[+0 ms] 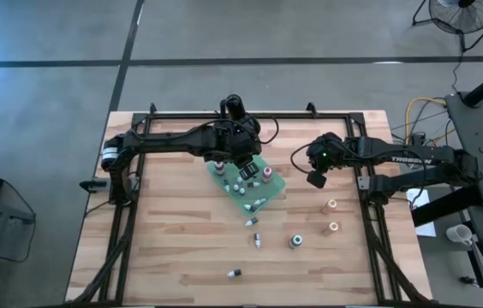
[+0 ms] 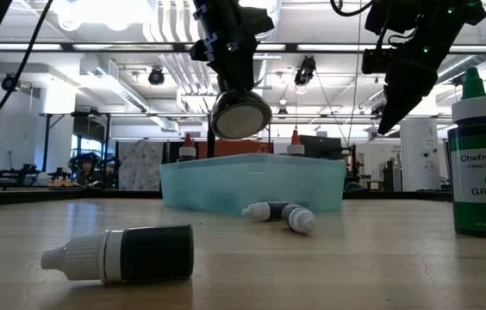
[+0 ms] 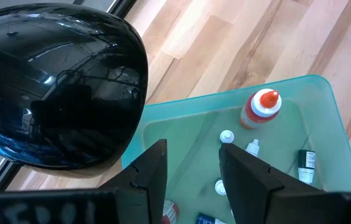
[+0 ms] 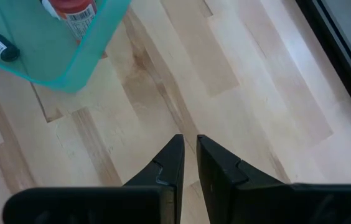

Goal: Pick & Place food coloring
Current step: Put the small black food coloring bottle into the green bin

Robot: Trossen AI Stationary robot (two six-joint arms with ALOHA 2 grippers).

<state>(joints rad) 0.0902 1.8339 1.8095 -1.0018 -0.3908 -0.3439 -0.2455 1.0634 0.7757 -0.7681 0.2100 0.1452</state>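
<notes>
The food coloring bottles are scattered. Several stand or lie in the teal tray [image 1: 269,195], among them an upright orange one [image 3: 261,109] and a red one [image 4: 70,12]. Others are on the wood: two orange [image 1: 331,205] [image 1: 333,227], one green [image 2: 482,159] upright, and a dark one [image 2: 122,254] on its side. My left gripper [image 3: 191,171] hangs open over the tray, nothing between its fingers. My right gripper [image 4: 190,149] is shut above bare wood to the right of the tray.
A glossy black round object [image 3: 57,87] sits close by my left gripper at the tray's far side. Two small bottles [image 2: 282,213] lie just in front of the tray. Black frame rails [image 1: 366,184] border the table. Bare wood lies at the near left.
</notes>
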